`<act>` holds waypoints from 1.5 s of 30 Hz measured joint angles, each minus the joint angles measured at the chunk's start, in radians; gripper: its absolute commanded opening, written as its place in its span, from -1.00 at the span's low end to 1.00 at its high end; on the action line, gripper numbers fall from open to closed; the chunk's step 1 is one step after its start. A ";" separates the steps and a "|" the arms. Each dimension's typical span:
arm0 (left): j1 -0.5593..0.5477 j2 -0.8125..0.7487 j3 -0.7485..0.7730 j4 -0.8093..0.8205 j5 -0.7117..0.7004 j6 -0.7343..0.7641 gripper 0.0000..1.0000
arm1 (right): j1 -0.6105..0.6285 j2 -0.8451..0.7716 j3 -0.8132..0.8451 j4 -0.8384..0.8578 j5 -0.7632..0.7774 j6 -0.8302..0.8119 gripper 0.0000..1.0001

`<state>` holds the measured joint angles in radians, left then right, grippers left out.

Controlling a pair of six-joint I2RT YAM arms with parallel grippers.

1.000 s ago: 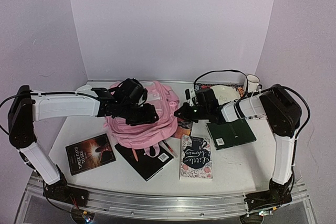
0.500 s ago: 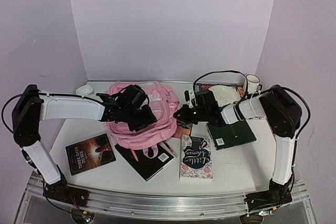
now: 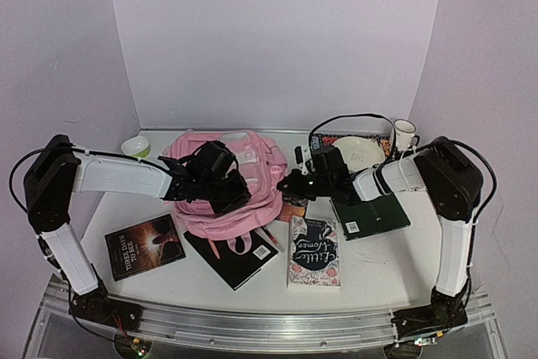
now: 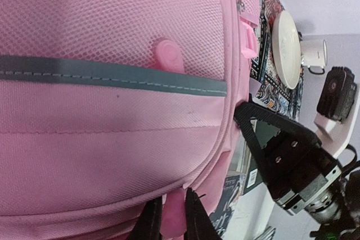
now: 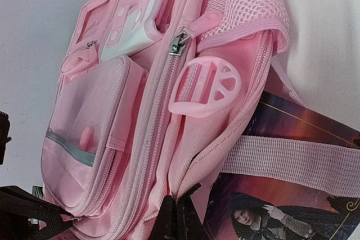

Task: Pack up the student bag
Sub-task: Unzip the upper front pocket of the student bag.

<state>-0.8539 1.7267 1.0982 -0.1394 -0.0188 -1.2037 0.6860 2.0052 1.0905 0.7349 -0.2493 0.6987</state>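
The left gripper [image 4: 173, 213] has closed, pinching a zipper pull of the student bag [image 4: 112, 122]; the right gripper [image 5: 177, 214] stays clamped on its edge

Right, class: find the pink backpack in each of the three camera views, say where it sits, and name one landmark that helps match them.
Top view: the backpack lies left of centre on the table, between the two arms.
Left wrist view: it fills the left and centre of the picture.
Right wrist view: it fills the left and centre, lying at a slant.
Landmark: the grey strip on its front pocket shows in both wrist views, but cannot be made out from above.
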 measured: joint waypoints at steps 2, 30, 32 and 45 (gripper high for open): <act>0.000 0.001 -0.007 0.023 0.007 -0.002 -1.00 | 0.003 0.000 -0.001 0.000 0.000 0.000 -1.00; -0.009 -0.174 -0.091 -0.077 -0.135 0.437 -1.00 | -0.004 -0.009 0.031 -0.056 -0.038 -0.024 -1.00; -0.011 -0.190 -0.091 -0.103 -0.167 0.488 -1.00 | -0.011 -0.013 0.040 -0.070 -0.041 -0.027 -1.00; 0.045 -0.273 -0.126 -0.214 -0.306 0.556 -1.00 | -0.035 -0.016 0.124 -0.125 -0.085 -0.048 -1.00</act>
<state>-0.8086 1.4534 0.9719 -0.3530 -0.3251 -0.6480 0.6513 1.9896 1.2144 0.6095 -0.3341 0.6502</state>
